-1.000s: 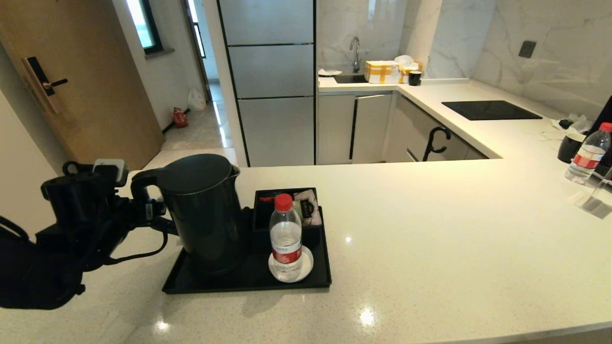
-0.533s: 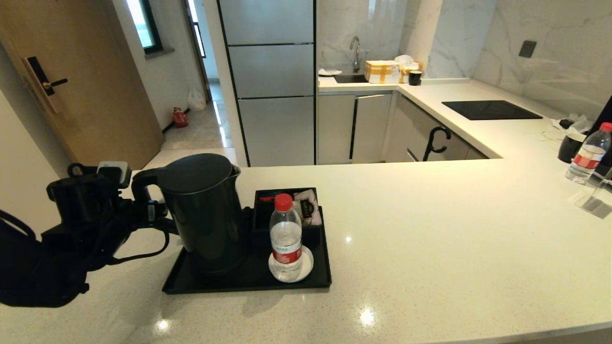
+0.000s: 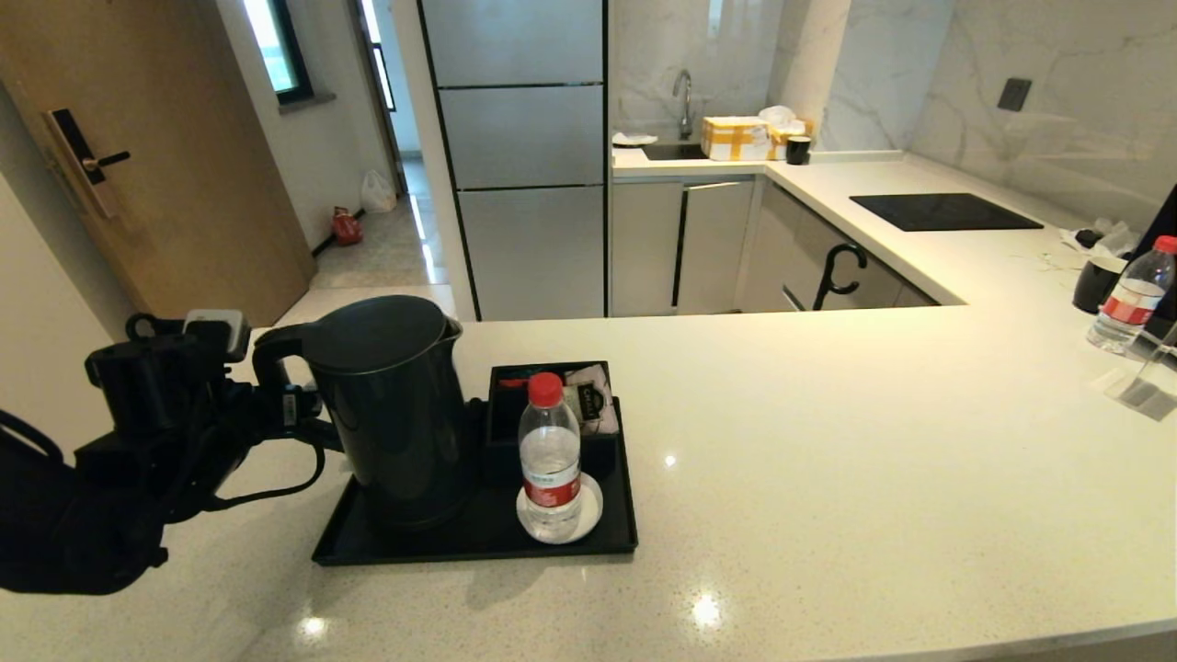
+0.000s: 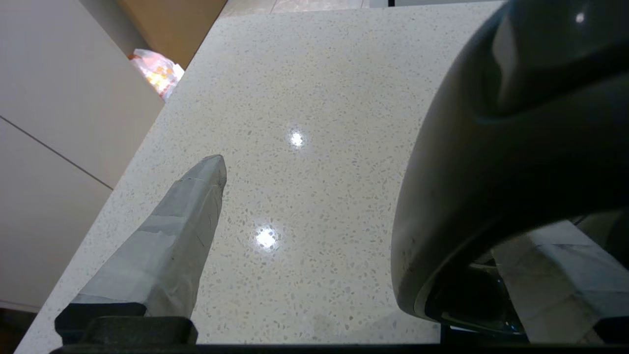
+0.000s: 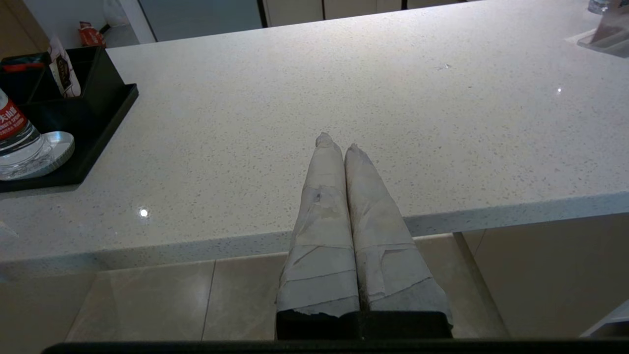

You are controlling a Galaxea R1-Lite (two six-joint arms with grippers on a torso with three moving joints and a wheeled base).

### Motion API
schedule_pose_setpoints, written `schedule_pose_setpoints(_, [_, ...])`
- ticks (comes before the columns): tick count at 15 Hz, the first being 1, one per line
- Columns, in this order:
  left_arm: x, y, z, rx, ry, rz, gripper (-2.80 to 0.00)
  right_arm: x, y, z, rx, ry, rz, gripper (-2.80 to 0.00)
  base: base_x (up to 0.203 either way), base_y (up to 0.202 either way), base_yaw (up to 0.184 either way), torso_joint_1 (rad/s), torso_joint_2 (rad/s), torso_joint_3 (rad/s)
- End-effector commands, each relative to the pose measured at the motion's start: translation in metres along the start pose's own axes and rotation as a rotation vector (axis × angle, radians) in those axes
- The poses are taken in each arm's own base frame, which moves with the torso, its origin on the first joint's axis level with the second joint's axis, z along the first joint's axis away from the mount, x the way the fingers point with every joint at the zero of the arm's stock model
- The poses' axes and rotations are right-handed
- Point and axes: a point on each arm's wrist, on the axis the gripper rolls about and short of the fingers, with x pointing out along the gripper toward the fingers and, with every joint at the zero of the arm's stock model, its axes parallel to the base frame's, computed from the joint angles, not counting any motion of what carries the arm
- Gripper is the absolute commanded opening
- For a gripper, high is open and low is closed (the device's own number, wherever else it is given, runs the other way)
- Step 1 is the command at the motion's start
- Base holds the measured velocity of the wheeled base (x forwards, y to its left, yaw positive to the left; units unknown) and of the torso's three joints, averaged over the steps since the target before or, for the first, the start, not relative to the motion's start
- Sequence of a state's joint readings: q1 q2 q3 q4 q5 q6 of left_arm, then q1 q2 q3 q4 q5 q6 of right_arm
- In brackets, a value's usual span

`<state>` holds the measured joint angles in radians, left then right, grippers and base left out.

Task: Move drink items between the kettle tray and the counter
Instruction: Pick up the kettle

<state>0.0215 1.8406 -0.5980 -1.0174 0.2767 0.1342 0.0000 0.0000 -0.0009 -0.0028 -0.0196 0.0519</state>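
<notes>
Kettle upright on the left part of the kettle tray, loop handle turned toward the left arm
Left pincer at that handle, spread wide: in the left wrist view one taped finger out over bare worktop, well apart from the handle, the other finger partly hidden behind the handle's curve; handle between the two, not clamped
Water bottle with red cap and red label upright on the white coaster, in the tray's near right corner, just beside the kettle
Tea sachet standing in the right compartment of the divided black box at the tray's back, behind the bottle
Tray near the left end of the worktop, close to its front edge
Right pincer off the front edge of the worktop, well to the right of the tray, taped fingers pressed together with nothing between them
Second bottle far off on the right side of the worktop, next to a dark cup; black hob further back
</notes>
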Motion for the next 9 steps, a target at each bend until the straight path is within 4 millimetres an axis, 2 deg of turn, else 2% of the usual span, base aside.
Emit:
schedule_pose_setpoints(1, [-0.0003, 0.0001, -0.0002, 0.000, -0.002, 0.005, -0.94, 0.0002, 0.0000, -0.0002, 0.000, 0.002, 0.000, -2.80, 0.000, 0.000, 0.000, 0.000, 0.00, 0.000])
schedule_pose_setpoints(2, [0.0003, 0.0002, -0.0006, 0.000, 0.000, 0.016, -2.80, 0.0002, 0.0000, -0.0002, 0.000, 0.002, 0.000, -2.80, 0.000, 0.000, 0.000, 0.000, 0.00, 0.000])
schedule_pose_setpoints(9, [0.0005, 0.0002, -0.0027, -0.005, 0.010, 0.029, -2.80, 0.0001, 0.0000, 0.0003, 0.000, 0.001, 0.000, -2.80, 0.000, 0.000, 0.000, 0.000, 0.00, 0.000])
